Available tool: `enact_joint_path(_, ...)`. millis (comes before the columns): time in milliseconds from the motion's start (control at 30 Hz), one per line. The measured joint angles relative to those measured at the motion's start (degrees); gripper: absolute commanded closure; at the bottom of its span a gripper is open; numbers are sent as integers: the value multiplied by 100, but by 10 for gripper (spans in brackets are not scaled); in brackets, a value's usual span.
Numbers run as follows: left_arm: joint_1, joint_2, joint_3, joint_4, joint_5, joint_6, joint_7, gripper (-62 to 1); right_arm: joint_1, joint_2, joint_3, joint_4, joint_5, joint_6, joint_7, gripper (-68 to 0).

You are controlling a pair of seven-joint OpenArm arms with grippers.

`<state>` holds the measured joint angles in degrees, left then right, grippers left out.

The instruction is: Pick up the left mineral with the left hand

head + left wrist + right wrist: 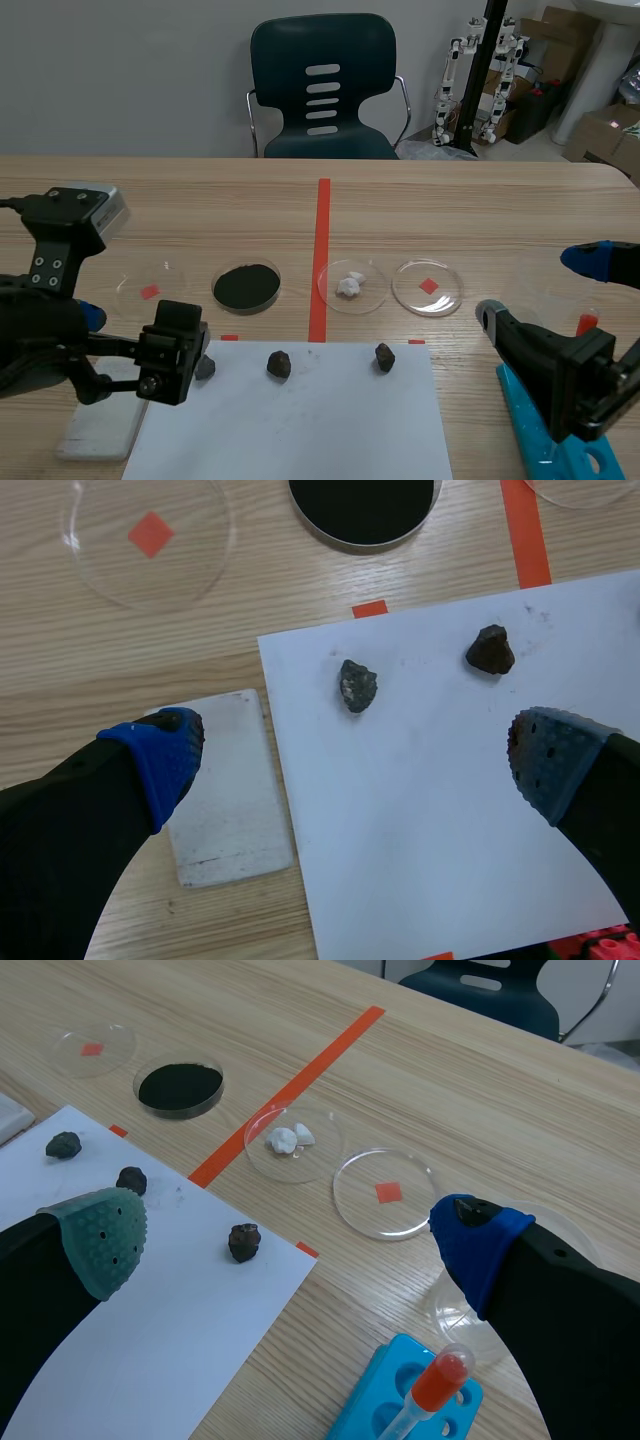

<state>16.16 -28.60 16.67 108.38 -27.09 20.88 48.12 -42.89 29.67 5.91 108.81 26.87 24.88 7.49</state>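
Three small dark minerals lie in a row on a white paper sheet. The left mineral is grey, and in the scene view the left mineral is partly hidden behind a finger. My left gripper hangs open just short of it, one blue pad over a white slab and the other over the paper. The middle mineral and the right mineral lie apart from it. My right gripper is open at the table's right, holding nothing.
Behind the paper stand an empty dish, a dish of black powder, a dish with white pieces and another empty dish. A white slab lies left of the paper. A blue rack holds a red-capped tube.
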Motion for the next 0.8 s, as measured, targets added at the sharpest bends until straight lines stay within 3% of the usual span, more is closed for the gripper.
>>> enact_joint_path(100, -634, 2, 551, -175, 0, 693, 612, -623, 0, 0, 0, 0, 0, 0, 0, -591)
enact_joint_path(233, -1325, 37, 1106, -544, -39, 1235, 1137, -623, 0, 0, 0, 0, 0, 0, 0, -591)
enact_joint_path(400, -1961, 374, 1419, -1134, -42, 1368, 1631, -623, 0, 0, 0, 0, 0, 0, 0, -591)
enact_joint_path(800, -2712, 957, 1451, -2514, -22, 1447, 1989, -623, 0, 0, 0, 0, 0, 0, 0, -591)
